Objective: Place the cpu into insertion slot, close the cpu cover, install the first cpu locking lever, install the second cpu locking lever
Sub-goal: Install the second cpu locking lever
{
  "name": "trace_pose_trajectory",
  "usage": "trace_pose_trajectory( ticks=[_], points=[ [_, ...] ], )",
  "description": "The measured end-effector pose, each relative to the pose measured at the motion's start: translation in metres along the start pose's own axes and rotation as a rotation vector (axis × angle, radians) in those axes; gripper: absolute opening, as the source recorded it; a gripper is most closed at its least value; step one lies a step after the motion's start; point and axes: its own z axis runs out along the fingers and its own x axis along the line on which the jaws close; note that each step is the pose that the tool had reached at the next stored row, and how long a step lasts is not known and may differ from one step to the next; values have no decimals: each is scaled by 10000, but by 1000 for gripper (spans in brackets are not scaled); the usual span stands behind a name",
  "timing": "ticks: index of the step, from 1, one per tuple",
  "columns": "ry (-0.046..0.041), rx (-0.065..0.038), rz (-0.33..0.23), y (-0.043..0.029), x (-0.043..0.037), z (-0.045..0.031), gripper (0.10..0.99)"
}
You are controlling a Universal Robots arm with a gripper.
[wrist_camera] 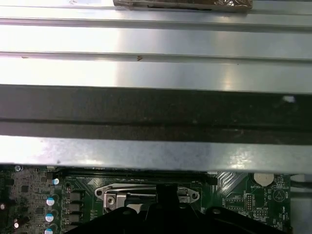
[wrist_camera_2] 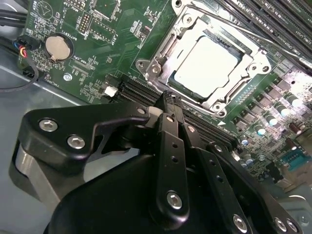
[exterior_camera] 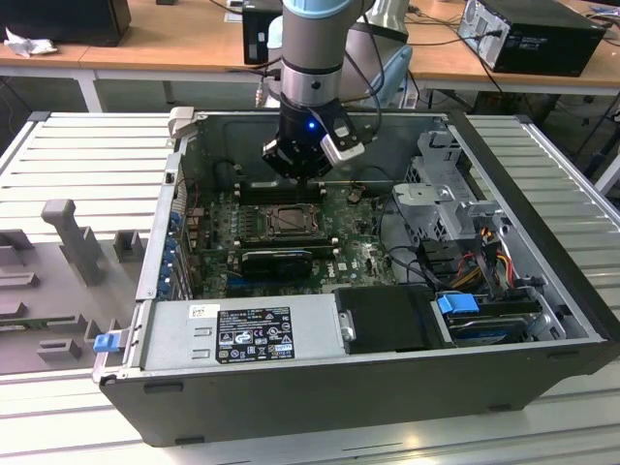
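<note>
Your black two-fingered claw (wrist_camera_2: 168,102) hangs low inside the open grey metal computer case (exterior_camera: 567,291). Its fingers are drawn together to a narrow tip with nothing between them, as far as the second wrist view shows. Just beyond that tip, and below it, the small square cpu with the pale silver face (wrist_camera_2: 207,66) already lies seated in the dark square insertion slot (exterior_camera: 291,220). The thin silver-grey cpu cover frame (wrist_camera_2: 158,61) lies flat around it, its window showing the chip. So by the look of things the first two steps are done and you are on the locking levers. A thin bright wire lever (wrist_camera_2: 253,34) runs along the far side of the frame from the claw. You cannot tell from here whether it is latched under its catch. The claw touches neither lever nor frame; it sits over the green circuit board (wrist_camera_2: 122,29), near the socket's closest corner. Working a lever likely calls for a closed tip set precisely on thin wire, pressing down and sideways without sliding onto the chip.
</note>
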Motion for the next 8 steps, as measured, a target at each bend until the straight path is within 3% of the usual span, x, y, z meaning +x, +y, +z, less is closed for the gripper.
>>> trace_pose_trajectory(
  ticks=[8],
  points=[
    [1, 2, 1, -57, 2, -4, 106]
  ],
)
